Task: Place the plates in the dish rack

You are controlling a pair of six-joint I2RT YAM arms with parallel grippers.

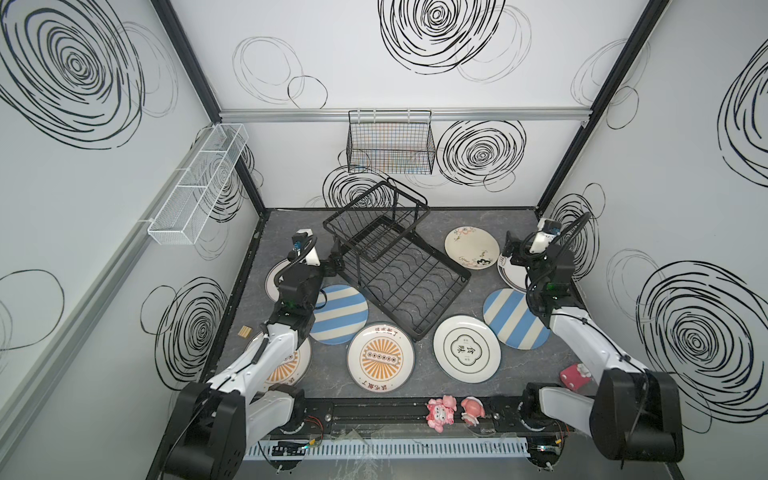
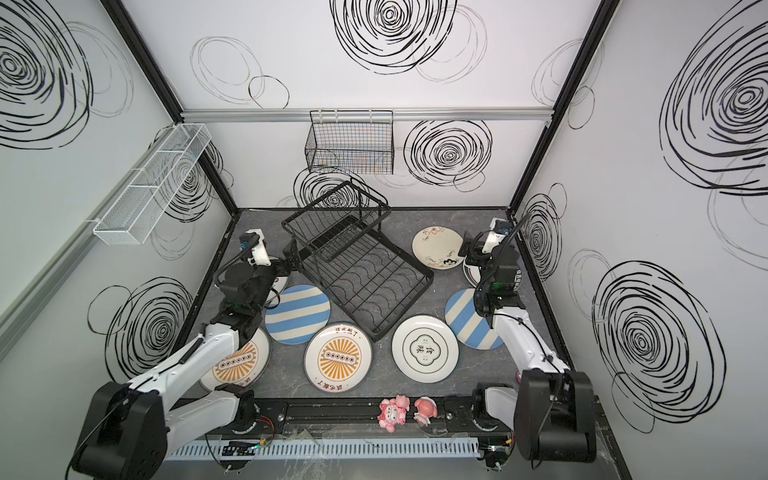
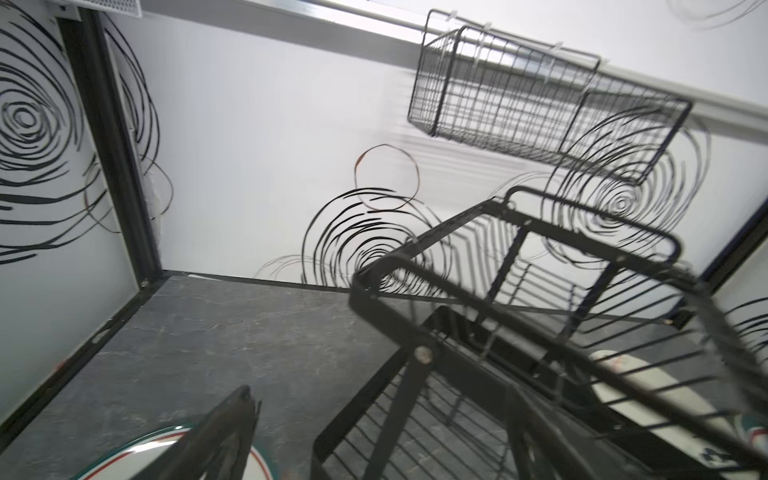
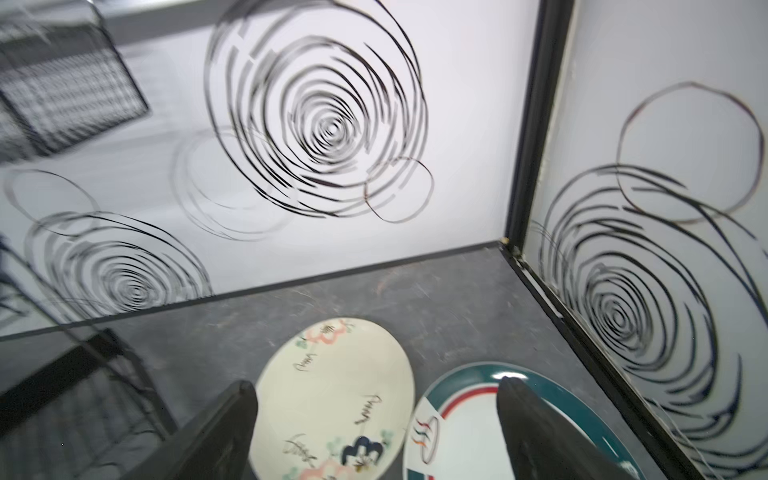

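The black wire dish rack (image 1: 376, 302) stands near the middle of the grey surface (image 1: 490, 220), turned askew to the walls. Its raised upper basket is at the 11 o'clock end and its wide lower tray with wavy dividers reaches toward 5 o'clock. With the rack as the centre of the dial and the back wall as 12, all eight plates lie flat on the surface around it. A cream plate (image 1: 471, 248) with small drawings lies at 2 o'clock. A teal-rimmed plate (image 1: 510, 279) at 3 o'clock touches it and sits partly under the right arm. A blue-striped plate (image 1: 512, 320) is at 4 o'clock, and a medallion plate (image 1: 467, 348) at 5 o'clock meets its rim. A sunburst plate (image 1: 380, 362) at 6 o'clock lies just beside the tray's near corner. A second blue-striped plate (image 1: 340, 313) is at 8 o'clock, with a second sunburst plate (image 1: 296, 368) farther out the same way, partly under the left arm. A second teal-rimmed plate (image 1: 273, 289) at 9 o'clock is largely hidden by that arm. The left tool (image 1: 335, 263) sits at the rack's 9 o'clock corner. In the left wrist view its fingers (image 3: 235, 424) stand apart, the visible one clear of the wire, with the rack's corner post between them. The right tool (image 1: 508, 251) hovers over the place where the cream plate and the first teal-rimmed plate meet, its fingers (image 4: 536, 428) spread wide and gripping nothing.
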